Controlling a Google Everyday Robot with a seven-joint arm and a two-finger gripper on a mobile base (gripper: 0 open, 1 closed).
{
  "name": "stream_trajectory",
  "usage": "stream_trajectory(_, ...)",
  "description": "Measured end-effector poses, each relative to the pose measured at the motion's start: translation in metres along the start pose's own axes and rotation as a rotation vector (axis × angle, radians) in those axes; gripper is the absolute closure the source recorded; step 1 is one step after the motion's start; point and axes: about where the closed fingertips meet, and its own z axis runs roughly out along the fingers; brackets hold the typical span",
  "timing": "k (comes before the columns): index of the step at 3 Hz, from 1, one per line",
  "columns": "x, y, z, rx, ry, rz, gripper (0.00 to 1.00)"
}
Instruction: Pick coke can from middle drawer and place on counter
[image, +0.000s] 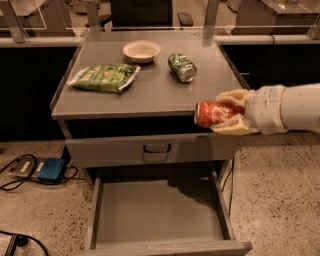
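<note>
My gripper (225, 113) reaches in from the right on a white arm and is shut on the coke can (213, 114). The red-orange can lies sideways between the tan fingers (235, 125), its silvery end pointing left. It hangs in the air at the counter's front right edge, about level with the counter (150, 85) top. The middle drawer (155, 212) is pulled open below, and its grey floor shows nothing inside.
On the counter lie a green chip bag (104, 77), a white bowl (142, 50) and a green can (182, 67) on its side. A shut drawer front with a dark handle (157, 148) sits above the open drawer. A blue box (51, 170) and cables lie on the floor at left.
</note>
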Motion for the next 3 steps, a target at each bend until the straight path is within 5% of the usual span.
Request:
stream_trajectory(1, -0.026, -0.045, -0.023, 0.029, -0.012, -0.074, 1.0)
stream_trajectory(3, -0.015, -0.147, 0.009, -0.018, -0.039, -0.023, 1.0)
